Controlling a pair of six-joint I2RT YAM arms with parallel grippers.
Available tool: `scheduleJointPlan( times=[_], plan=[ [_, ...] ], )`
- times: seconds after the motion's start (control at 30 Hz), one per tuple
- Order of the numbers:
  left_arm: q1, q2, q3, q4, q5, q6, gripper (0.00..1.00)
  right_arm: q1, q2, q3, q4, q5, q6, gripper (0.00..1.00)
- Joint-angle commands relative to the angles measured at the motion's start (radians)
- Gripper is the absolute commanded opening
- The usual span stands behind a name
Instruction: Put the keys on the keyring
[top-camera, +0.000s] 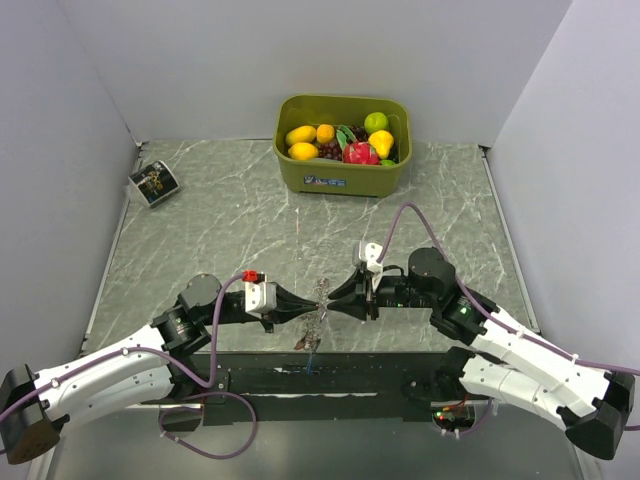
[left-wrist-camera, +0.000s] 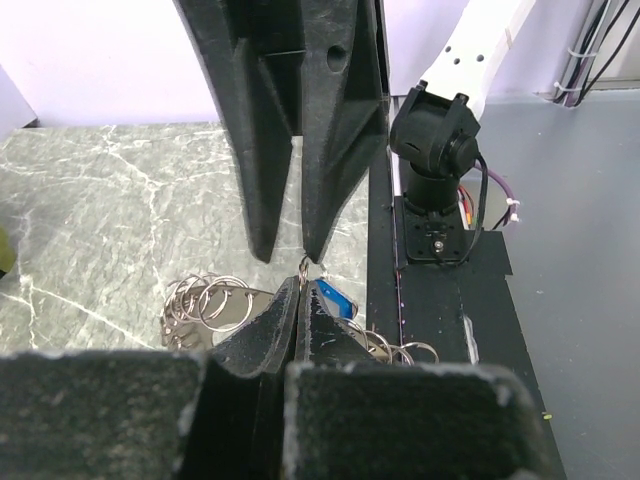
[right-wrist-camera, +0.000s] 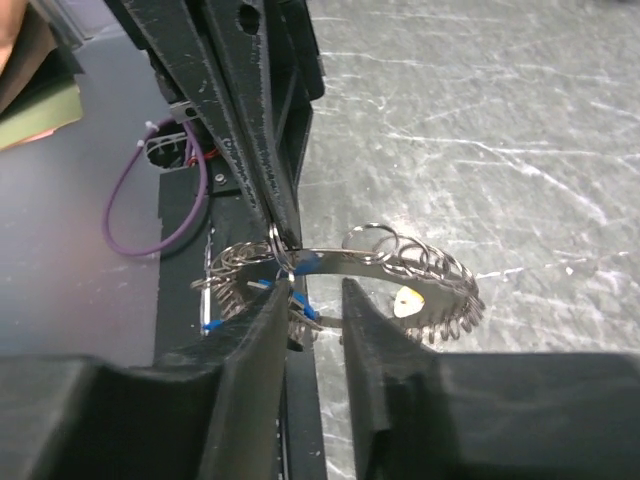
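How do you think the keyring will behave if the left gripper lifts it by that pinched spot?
Probably floppy: the keyring looks like a thin band strung with loose small rings, so it should sag and swing from the left gripper. Likely light, since a fingertip pinch holds it. Bare metal may slip or twist there.

We are looking at a table (top-camera: 200, 230) in grey-green marble, veined white, with a black strip (top-camera: 280, 376) along its near edge. The keyring (right-wrist-camera: 440, 272) is showing silver-grey, and a key (left-wrist-camera: 331, 297) by it is wearing a blue head. The left gripper (left-wrist-camera: 300, 290) and right gripper (right-wrist-camera: 315, 290) are showing matt black, on white arms (top-camera: 110, 375) trailing purple cables (right-wrist-camera: 112, 205). We are also seeing an olive-green bin (top-camera: 375, 180) — its toy fruit (top-camera: 302, 134) is glowing yellow, orange, green and red.
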Motion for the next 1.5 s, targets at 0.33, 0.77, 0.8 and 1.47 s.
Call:
scheduleJointPlan(
  times=[0.33,0.77,0.8,1.47],
  plan=[
    [-0.004,-0.029,0.008,0.101,0.018,0.008,0.01,-0.011,0.024,0.002,0.065,-0.064,-0.005,0.05],
    [-0.002,-0.043,0.011,0.069,0.019,0.026,0.01,-0.024,-0.042,0.006,0.017,-0.03,-0.028,0.46],
    [-0.004,-0.043,0.011,0.07,0.021,0.026,0.01,-0.026,-0.043,0.009,0.017,-0.05,-0.028,0.53],
    [-0.004,-0.026,0.026,0.062,0.036,0.03,0.01,-0.029,0.064,0.037,0.081,-0.156,0.041,0.57]
  ],
)
